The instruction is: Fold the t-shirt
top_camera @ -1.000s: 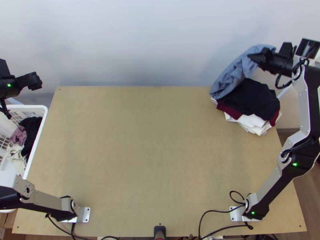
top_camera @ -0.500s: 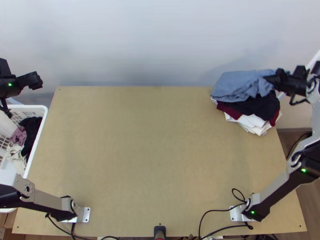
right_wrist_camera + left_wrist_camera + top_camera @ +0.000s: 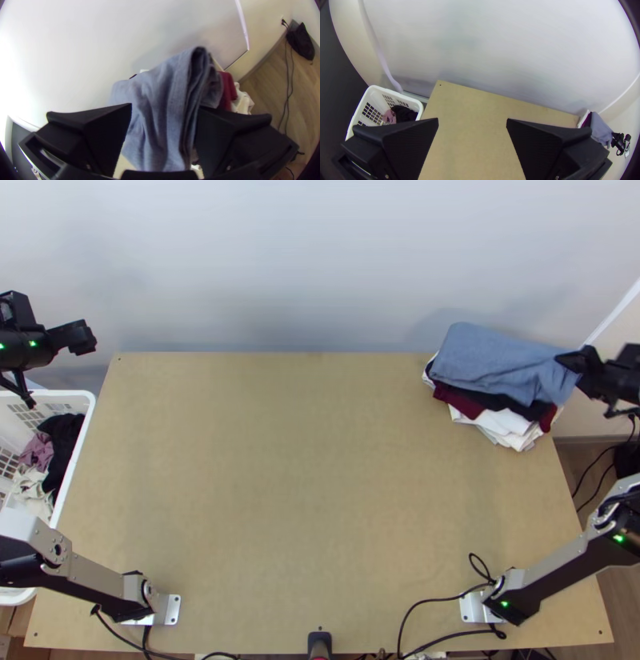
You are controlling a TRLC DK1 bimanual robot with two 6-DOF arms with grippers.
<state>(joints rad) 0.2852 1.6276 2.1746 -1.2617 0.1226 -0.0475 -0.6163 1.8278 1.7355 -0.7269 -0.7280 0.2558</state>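
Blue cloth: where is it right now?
In the top view, the blue cloth lies on the garment pile at the table's far right corner, its right end at the right gripper.

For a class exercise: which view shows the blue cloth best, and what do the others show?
The top view: nearly all of the blue cloth shows, atop the pile. The right wrist view shows its folded layers closely, partly behind the fingers; the left wrist view, it small and distant.
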